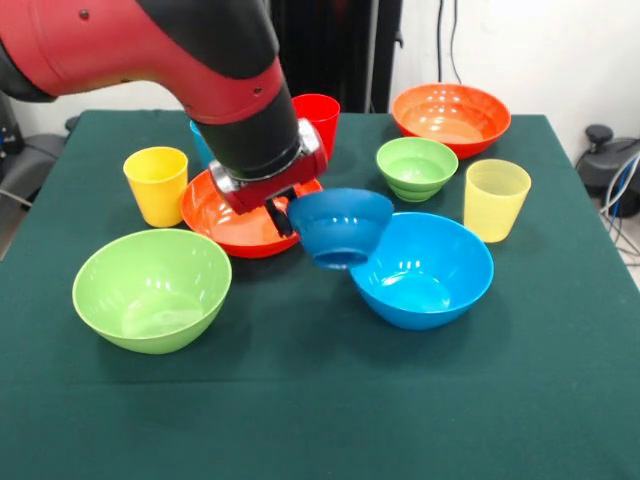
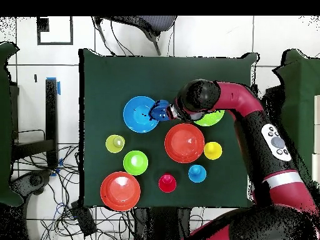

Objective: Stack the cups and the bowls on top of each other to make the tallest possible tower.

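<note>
My gripper (image 1: pixel 281 212) (image 2: pixel 169 112) is shut on the rim of the small dark blue bowl (image 1: pixel 341 227) (image 2: pixel 160 111). It holds the bowl tilted in the air over the left edge of the big blue bowl (image 1: pixel 425 272) (image 2: pixel 139 115). One orange-red bowl (image 1: pixel 238 216) (image 2: pixel 184 142) lies under my arm, the other (image 1: pixel 451 117) (image 2: pixel 120 190) at the far right. The big green bowl (image 1: pixel 152 290) and the small green bowl (image 1: pixel 416 167) stand alone. The yellow cup (image 1: pixel 157 185), red cup (image 1: pixel 318 120) and ribbed pale yellow cup (image 1: pixel 496 199) stand upright. The light blue cup (image 2: pixel 197 173) is mostly hidden in the front view. No tower shows.
All of this stands on a dark green tablecloth (image 1: pixel 320 400). My arm (image 2: pixel 250 119) covers most of the big green bowl (image 2: pixel 215 118) in the overhead view. Chairs and cables lie around the table.
</note>
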Robot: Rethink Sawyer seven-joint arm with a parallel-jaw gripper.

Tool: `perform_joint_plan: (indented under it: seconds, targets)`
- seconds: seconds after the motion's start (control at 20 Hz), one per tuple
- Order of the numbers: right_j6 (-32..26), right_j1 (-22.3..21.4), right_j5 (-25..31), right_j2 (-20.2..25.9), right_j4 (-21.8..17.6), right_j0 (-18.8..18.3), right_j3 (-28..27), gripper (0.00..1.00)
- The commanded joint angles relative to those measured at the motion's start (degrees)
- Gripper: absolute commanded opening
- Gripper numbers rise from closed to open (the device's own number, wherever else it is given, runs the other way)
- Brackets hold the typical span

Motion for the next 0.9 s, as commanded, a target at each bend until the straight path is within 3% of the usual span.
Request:
perform_joint_plan:
  seconds: [0.05, 0.55, 0.9]
  targets:
    - [-1.53, 4.34, -6.99, -5.83, -7.86, 3.92, -4.35, 0.0]
    - [-0.23, 4.51, -9.01, -11.19, -12.75, 6.95, -8.6, 0.0]
    - [-0.42, 5.0, -7.48, -11.97, -11.9, 8.28, -10.14, 0.0]
